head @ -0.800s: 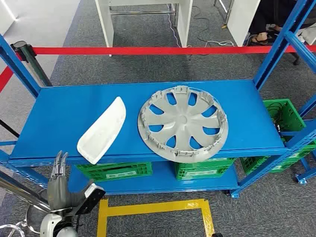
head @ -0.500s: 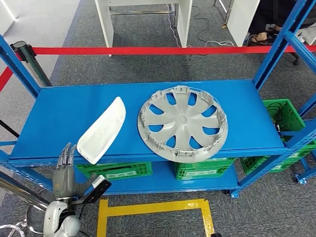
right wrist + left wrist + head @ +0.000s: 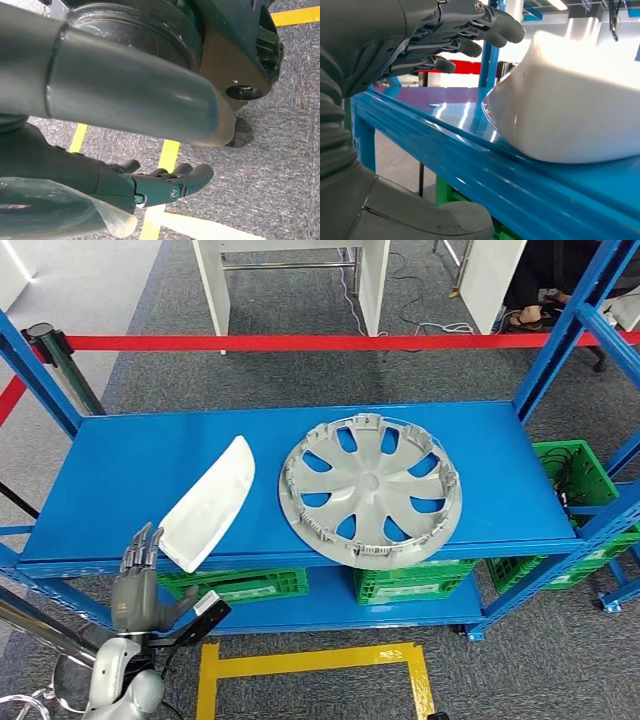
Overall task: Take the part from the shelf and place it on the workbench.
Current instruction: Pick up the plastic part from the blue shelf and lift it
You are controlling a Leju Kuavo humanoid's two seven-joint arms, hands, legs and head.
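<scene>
While our left hand [image 3: 134, 585] hovers with fingers spread and holding nothing just near of the shelf [image 3: 106, 460] edge, the white part [image 3: 207, 503] lies on the shelf's left, left of the hubcap [image 3: 370, 488]. Our right hand [image 3: 166, 185] hangs over the floor, fingers loosely extended, holding nothing.
</scene>
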